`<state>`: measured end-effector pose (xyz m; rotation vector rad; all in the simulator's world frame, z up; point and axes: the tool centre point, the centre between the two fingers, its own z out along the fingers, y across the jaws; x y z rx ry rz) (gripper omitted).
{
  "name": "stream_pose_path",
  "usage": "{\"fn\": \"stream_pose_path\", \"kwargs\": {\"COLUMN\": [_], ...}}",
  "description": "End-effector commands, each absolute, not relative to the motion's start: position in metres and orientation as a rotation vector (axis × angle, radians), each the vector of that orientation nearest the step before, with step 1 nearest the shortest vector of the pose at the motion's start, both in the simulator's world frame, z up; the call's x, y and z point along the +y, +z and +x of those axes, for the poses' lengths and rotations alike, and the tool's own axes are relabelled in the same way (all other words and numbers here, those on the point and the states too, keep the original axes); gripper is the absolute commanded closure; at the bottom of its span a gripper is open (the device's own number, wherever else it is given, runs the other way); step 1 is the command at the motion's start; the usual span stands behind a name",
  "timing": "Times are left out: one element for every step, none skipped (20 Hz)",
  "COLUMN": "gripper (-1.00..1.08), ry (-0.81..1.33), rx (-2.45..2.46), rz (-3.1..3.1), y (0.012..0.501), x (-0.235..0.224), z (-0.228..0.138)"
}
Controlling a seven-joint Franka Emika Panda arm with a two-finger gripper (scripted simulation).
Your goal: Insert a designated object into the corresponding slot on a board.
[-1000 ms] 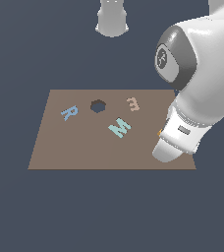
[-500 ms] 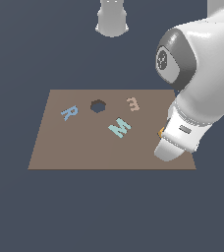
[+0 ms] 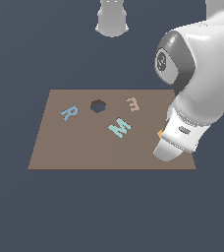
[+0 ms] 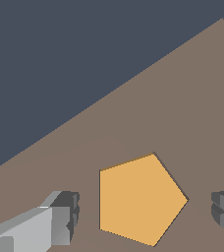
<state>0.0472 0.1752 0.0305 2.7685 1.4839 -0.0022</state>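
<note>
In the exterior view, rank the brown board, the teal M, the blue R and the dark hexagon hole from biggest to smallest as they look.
1. brown board, by far the largest.
2. teal M.
3. blue R and dark hexagon hole: these look about alike, so no ranking between them. Both lie farther back than the M, which may shrink them slightly.

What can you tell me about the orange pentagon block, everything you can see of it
The orange pentagon block is a small, flat, five-sided piece in plain matte orange with crisp edges. It lies flat on the brown board, near the edge at the exterior view's right, where the arm hides all but a sliver. In the wrist view it sits between the open gripper's two fingers, a gap on each side, so nothing but the board touches it.
</note>
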Motion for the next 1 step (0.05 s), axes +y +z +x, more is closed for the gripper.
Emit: {"fn": "stream_pose_path", "kwargs": {"gripper": [-0.92], "ry": [-0.002], "rx": [1.484], "rz": [2.768], "y": [0.0305], "x": [0.1752], "z": [0.0472]}}
